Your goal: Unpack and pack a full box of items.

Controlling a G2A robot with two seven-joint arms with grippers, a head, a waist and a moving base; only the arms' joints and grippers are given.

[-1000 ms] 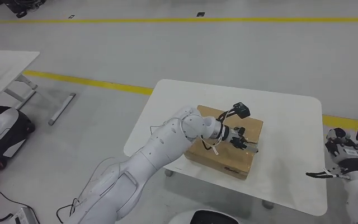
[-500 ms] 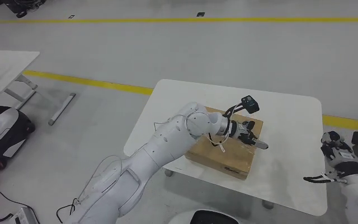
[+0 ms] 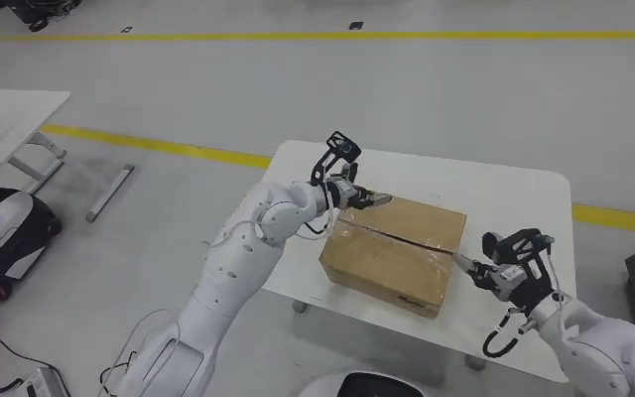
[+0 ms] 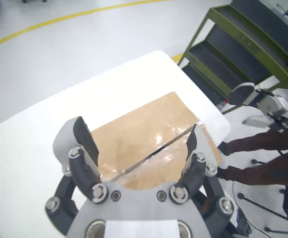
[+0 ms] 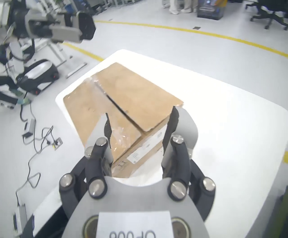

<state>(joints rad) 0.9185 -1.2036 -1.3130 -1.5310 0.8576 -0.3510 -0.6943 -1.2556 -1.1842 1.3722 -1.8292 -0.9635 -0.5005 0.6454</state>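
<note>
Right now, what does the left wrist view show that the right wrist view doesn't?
Left wrist view: green metal steps beyond the white table, and the left claw, open, facing the cardboard box. Right wrist view: the right claw, open, a white label on the box's end face, and cables on the floor. Both: the box with its taped centre seam, the table and a yellow floor line.

Bright even light, table [image 4: 33, 135] blown out white in wrist views, glare on box tape [image 4: 160, 138], floor line [image 4: 29, 28] bowed
</note>
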